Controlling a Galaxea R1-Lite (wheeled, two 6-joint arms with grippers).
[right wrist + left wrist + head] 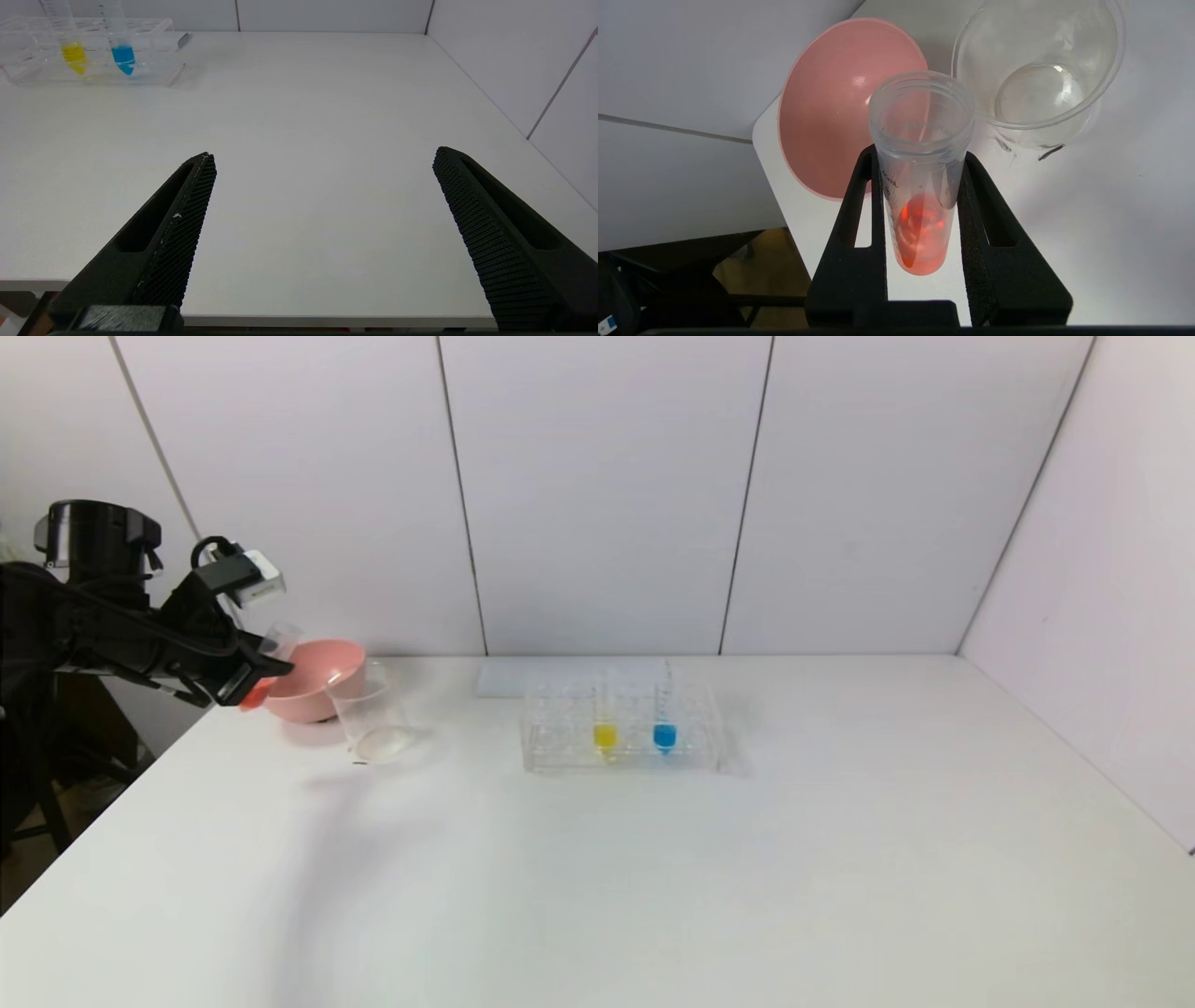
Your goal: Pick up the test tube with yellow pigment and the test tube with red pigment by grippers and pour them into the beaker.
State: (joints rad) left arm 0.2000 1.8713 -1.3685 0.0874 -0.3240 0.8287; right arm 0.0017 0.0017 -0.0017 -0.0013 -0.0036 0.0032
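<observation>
My left gripper [257, 667] [920, 158] is shut on the test tube with red pigment [920, 186], held tilted above the table's far left, its open mouth [280, 637] towards the pink bowl. Red-orange liquid lies in its rounded bottom. The clear beaker [371, 714] [1038, 70] stands just right of the bowl and looks empty. The test tube with yellow pigment [605, 733] [74, 51] stands upright in the clear rack [621, 728]. My right gripper [322, 161] is open and empty over the table's near edge, out of the head view.
A pink bowl [313, 681] [831, 107] stands behind and left of the beaker. A tube with blue liquid [665, 733] [123, 53] stands in the rack beside the yellow one. The table's left edge [121, 784] is close to my left arm.
</observation>
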